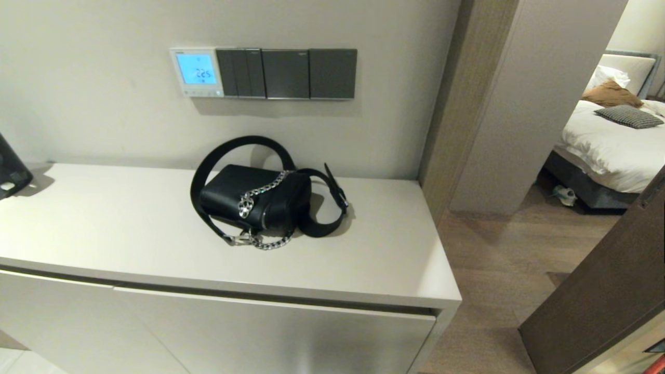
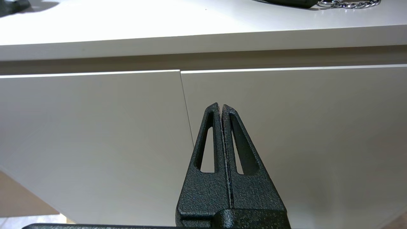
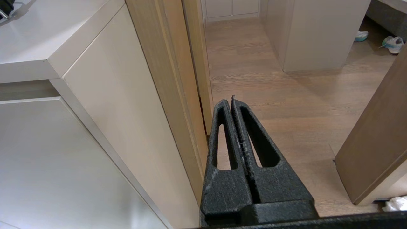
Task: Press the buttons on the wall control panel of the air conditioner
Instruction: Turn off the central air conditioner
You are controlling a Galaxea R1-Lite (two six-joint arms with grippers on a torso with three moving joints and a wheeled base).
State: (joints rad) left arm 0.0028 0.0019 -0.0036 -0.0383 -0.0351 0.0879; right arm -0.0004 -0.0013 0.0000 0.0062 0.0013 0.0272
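Note:
The white wall control panel [image 1: 196,72] hangs on the wall above the cabinet, its screen glowing light blue with digits. A row of tiny white buttons [image 1: 199,93] runs along its bottom edge. Neither gripper shows in the head view. My left gripper [image 2: 220,106] is shut and empty, low in front of the cabinet doors. My right gripper [image 3: 229,101] is shut and empty, low beside the cabinet's right end, over the wood floor.
Three dark grey switch plates [image 1: 289,74] sit right of the panel. A black bag with a chain and strap [image 1: 258,198] lies on the white cabinet top [image 1: 104,228]. A dark object [image 1: 10,169] stands at the far left. A doorway to a bedroom opens on the right.

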